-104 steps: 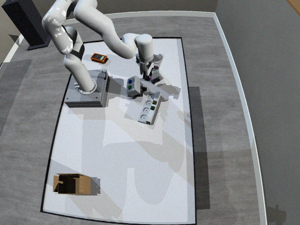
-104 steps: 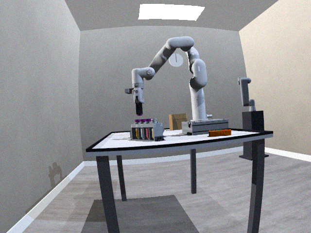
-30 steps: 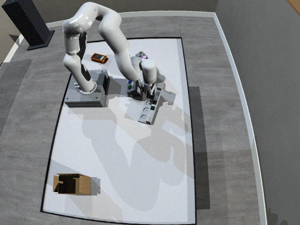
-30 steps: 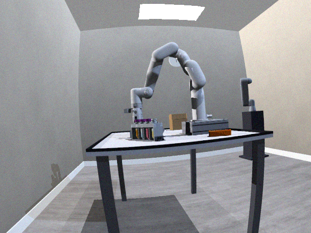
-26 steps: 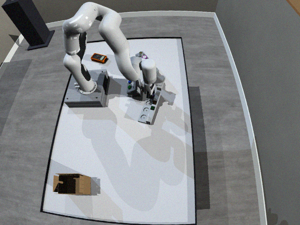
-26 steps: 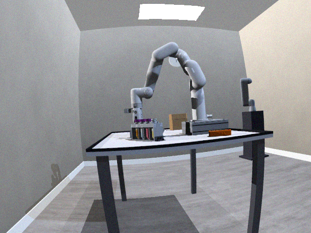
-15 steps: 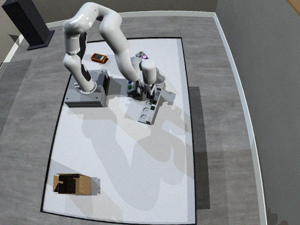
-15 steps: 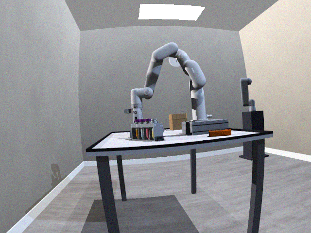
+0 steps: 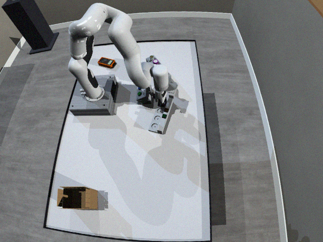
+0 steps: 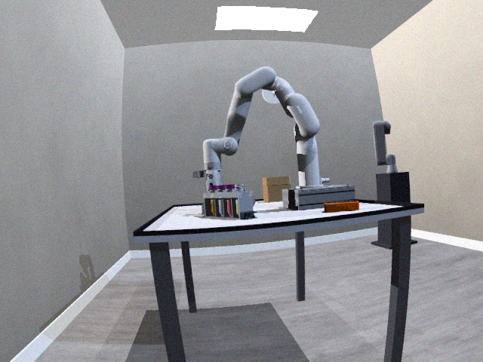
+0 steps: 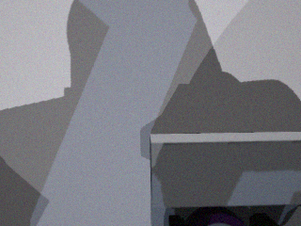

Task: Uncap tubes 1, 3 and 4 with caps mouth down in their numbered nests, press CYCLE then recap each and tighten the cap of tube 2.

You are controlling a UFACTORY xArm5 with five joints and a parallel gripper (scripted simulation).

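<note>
My gripper (image 9: 159,102) hangs straight down over the upper end of the grey cap tray (image 9: 158,118). It is shut on a purple cap (image 11: 217,219), which shows between the dark fingers at the bottom edge of the wrist view. The nest under it is hidden, and I cannot tell whether the cap touches it. Three other round nests (image 9: 156,118) on the tray are empty. The tube rack (image 10: 226,205) with coloured tubes and purple caps (image 10: 225,188) stands at the near side of the table in the exterior view. My gripper (image 10: 213,182) also shows there, behind the rack's left end.
The key housing (image 9: 142,94) with a green and a blue key sits just left of the gripper. A dark green lamp (image 9: 164,116) is on the tray. An orange device (image 9: 106,62) lies behind the arm base (image 9: 92,100). A cardboard box (image 9: 77,197) stands at the front left.
</note>
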